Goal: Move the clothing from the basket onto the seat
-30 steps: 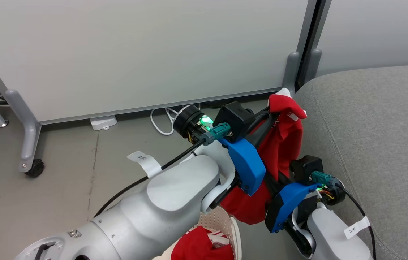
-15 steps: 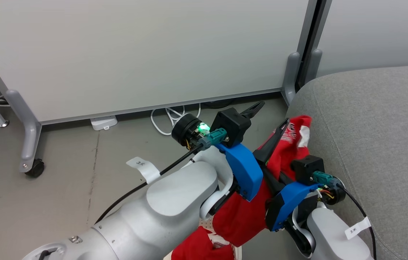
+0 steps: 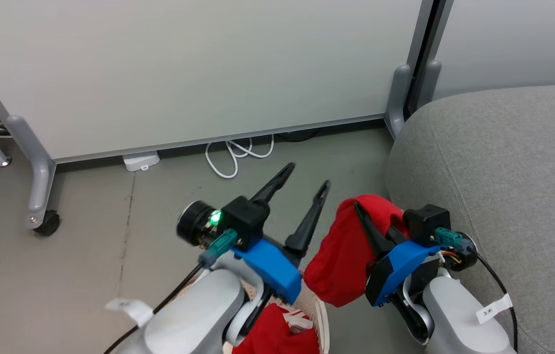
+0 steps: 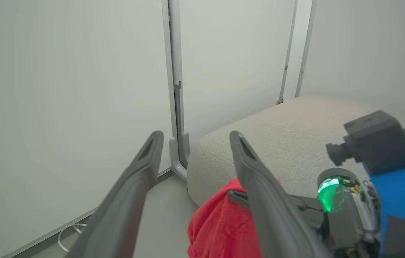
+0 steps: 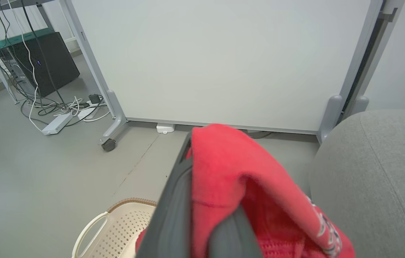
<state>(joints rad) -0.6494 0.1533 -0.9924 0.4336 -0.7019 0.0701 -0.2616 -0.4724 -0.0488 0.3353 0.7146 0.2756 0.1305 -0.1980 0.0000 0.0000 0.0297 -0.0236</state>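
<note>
While the right gripper point(image 3: 362, 212) is clamped on 1 red garment point(image 3: 341, 260), the cloth folds over its 2 dark fingertips and the rest hangs in a bunch below and to the left of them. Just to the right of this gripper lies the seat point(image 3: 503, 172). The held garment is beside the seat's rounded edge, not on top of it. The left gripper point(image 3: 307, 176) has its 2 fingers spread wide with nothing between them, just left of the hanging garment; whether it touches the cloth I cannot tell. Below the left gripper, by its wrist, sits the basket point(image 3: 320, 314), with the other red garment point(image 3: 270, 337) inside, showing white trim. Beyond both grippers' fingertips a white cable point(image 3: 230, 157) lies on the grey floor point(image 3: 85, 236) at the foot of a pale panel point(image 3: 184, 64).
</note>
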